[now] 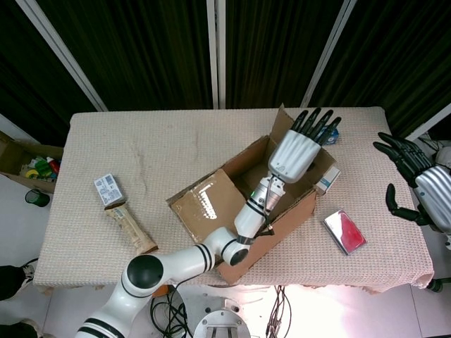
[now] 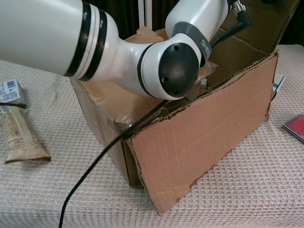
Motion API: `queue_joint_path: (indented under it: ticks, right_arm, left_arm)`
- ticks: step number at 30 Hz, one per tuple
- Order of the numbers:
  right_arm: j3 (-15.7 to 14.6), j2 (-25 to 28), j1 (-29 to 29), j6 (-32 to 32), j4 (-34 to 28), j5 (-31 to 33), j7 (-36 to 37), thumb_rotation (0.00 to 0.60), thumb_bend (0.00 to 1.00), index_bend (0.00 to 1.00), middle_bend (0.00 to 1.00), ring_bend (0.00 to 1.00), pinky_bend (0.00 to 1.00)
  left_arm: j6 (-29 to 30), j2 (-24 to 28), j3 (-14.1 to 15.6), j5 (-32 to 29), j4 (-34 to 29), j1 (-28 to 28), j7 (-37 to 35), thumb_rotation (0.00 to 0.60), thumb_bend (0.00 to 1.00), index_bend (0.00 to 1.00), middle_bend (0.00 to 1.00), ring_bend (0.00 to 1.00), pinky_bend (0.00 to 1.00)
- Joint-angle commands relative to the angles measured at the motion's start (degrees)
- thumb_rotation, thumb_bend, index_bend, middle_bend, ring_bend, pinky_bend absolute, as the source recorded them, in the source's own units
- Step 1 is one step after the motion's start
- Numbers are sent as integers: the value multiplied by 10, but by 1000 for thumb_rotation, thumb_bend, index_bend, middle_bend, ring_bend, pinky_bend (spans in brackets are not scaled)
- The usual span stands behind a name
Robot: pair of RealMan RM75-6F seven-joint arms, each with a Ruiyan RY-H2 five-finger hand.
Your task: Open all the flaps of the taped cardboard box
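Brown cardboard box (image 1: 243, 211) under our left hand (image 1: 299, 149), fingers spread flat against raised far flap (image 1: 280, 125); right hand (image 1: 423, 184) released, well apart.

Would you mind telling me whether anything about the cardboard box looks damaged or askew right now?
The cardboard box is worn: in the chest view the front panel's bottom edge is torn and ragged, and its corner gapes away from the side wall. In the head view it sits skewed to the table edges. The left hand is over its far flap.
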Motion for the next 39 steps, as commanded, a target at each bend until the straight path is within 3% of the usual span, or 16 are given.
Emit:
queue_joint_path:
  ticks: [1, 11, 22, 24, 26, 28, 29, 30, 35, 39]
  right_arm:
    - [0, -3, 1, 1, 8, 1, 9, 580, 743, 26, 0, 0, 0]
    - [0, -6, -2, 6, 37, 13, 42, 580, 745, 25, 0, 0, 0]
    - [-5, -15, 1, -2, 60, 10, 62, 580, 748, 25, 0, 0, 0]
    - [-5, -16, 2, -3, 61, 11, 63, 581, 747, 25, 0, 0, 0]
    - [-6, -16, 2, -4, 61, 11, 63, 579, 747, 25, 0, 0, 0]
    - [-6, -15, 1, -4, 58, 11, 60, 581, 747, 25, 0, 0, 0]
    - [-7, -15, 1, -4, 56, 10, 57, 581, 747, 25, 0, 0, 0]
    - [-7, -15, 1, -4, 53, 9, 54, 581, 748, 25, 0, 0, 0]
    - [-8, -17, 3, -9, 35, 7, 31, 580, 747, 25, 0, 0, 0]
    - [-8, -20, 8, -19, 22, 7, 15, 580, 747, 25, 0, 0, 0]
  left_arm:
    - [-4, -27, -2, -8, 51, -35, -39, 547, 44, 0, 28, 53, 158]
    - [3, -29, 34, -37, 110, -101, -95, 539, 44, 0, 0, 3, 156]
    - [17, -29, 89, -49, 133, -93, -96, 534, 44, 0, 0, 0, 151]
    - [24, -20, 101, -38, 123, -77, -98, 471, 51, 0, 1, 0, 152]
    - [35, 7, 118, -22, 80, -47, -102, 310, 77, 0, 32, 11, 154]
    - [50, 44, 132, -9, 13, -13, -108, 135, 95, 30, 126, 51, 160]
    - [53, 76, 140, -4, -47, 13, -106, 58, 98, 70, 183, 73, 163]
    - [54, 103, 145, -4, -100, 34, -100, 19, 100, 110, 217, 85, 164]
    - [46, 271, 178, -22, -403, 141, -24, 0, 100, 254, 293, 91, 165]
    - [25, 374, 209, -53, -561, 200, 15, 0, 99, 281, 331, 92, 165]
